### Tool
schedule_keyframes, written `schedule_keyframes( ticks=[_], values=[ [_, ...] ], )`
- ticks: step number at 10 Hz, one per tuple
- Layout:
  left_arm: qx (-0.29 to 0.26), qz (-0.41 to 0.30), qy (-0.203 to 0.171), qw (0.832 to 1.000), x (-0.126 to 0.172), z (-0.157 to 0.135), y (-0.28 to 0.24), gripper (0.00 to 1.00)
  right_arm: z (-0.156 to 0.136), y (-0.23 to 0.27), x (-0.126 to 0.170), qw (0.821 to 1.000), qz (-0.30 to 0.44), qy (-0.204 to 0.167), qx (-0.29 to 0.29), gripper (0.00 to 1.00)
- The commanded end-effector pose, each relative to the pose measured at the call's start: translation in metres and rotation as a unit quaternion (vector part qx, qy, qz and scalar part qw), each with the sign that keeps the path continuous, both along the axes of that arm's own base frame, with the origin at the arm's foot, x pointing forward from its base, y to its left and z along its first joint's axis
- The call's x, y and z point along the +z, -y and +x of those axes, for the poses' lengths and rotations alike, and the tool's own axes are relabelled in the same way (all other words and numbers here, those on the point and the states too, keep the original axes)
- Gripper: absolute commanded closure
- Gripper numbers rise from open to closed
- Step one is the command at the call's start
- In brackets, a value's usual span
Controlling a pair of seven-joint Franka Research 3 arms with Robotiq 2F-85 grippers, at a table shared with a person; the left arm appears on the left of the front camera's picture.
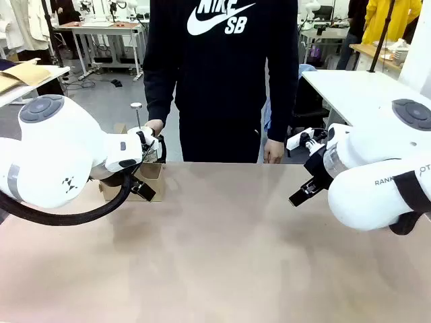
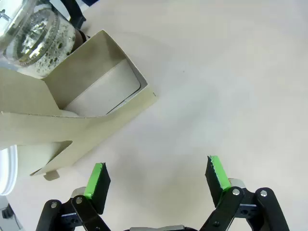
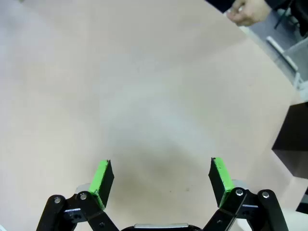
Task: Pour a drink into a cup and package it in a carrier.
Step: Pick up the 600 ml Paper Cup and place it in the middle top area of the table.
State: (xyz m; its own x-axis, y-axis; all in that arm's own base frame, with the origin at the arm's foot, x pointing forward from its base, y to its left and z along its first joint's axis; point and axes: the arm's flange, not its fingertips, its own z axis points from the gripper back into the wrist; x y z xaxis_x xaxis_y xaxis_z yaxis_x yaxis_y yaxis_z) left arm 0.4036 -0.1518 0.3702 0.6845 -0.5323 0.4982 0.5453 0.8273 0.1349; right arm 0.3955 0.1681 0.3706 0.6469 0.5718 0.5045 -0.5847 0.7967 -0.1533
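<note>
Treat as late stage: pouring and packing done. Note left gripper (image 2: 156, 175) and right gripper (image 3: 161, 175) spread wide, gripping nothing. Find carrier (image 2: 96, 57) at upper left of left wrist view, beside carafe (image 2: 33, 38).

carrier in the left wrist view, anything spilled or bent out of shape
Nothing stands out: the carrier sits flat on the table, its cardboard walls straight and untorn, with no liquid on the surface around it.
</note>
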Motion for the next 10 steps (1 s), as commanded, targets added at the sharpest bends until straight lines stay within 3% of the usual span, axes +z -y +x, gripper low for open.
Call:
schedule_keyframes(
  ticks=[1,10],
  values=[
    [0.0,0.0,0.0,1.0,0.0,0.0,0.0,0.0,0.0,0.0,0.0,1.0,0.0,0.0,0.0,0.0],
    [0.0,0.0,0.0,1.0,0.0,0.0,0.0,0.0,0.0,0.0,0.0,1.0,0.0,0.0,0.0,0.0]
  ],
)
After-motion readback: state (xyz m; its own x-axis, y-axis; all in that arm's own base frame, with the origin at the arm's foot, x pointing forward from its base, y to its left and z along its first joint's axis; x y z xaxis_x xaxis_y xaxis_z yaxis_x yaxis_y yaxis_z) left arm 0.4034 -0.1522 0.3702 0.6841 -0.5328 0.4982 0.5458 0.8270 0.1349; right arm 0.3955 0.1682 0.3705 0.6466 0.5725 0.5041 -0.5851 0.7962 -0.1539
